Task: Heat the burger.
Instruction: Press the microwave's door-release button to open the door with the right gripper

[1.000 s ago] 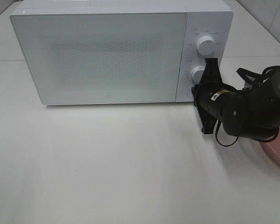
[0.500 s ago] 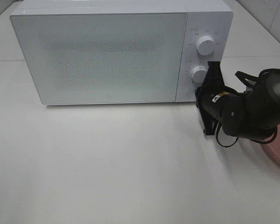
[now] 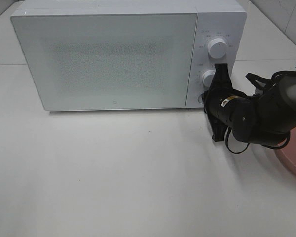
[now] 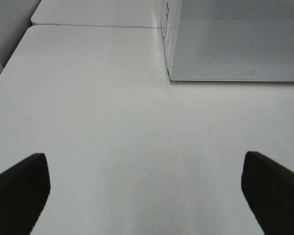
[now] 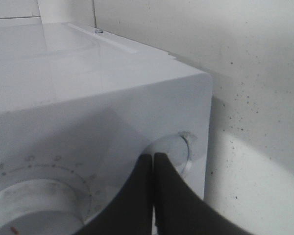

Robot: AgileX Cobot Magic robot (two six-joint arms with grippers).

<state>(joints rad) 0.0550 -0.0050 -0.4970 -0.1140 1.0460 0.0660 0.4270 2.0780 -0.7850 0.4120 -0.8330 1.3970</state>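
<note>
- Against half a second ago, the right arm has shifted a little toward the left of the exterior frame. The top end of its black body now overlaps the right edge of the lower knob, much as it did a second ago.
- The microwave and the pink plate have not moved, and the door stays shut.
- The right gripper has its jaws pressed together with nothing between them. Its tips are at a small round button at the panel's corner, and they look to be touching it.
- The left gripper shows only in its own wrist view. Its two dark fingers sit in the lower corners, spread wide above bare tabletop and holding nothing.
- The table is white and matte, with a seam across it behind the microwave's front and a few faint specks.
- The upper knob sits above the lower one on the white panel, at upper right of centre.
- Pale tiled wall shows in the top right corner of the exterior view.
- The plate is cut off by the right edge.
- The burger shows in no view, and the door's frosted, dotted panel gives no sight inside, so I cannot tell its place or how it looks.
</note>
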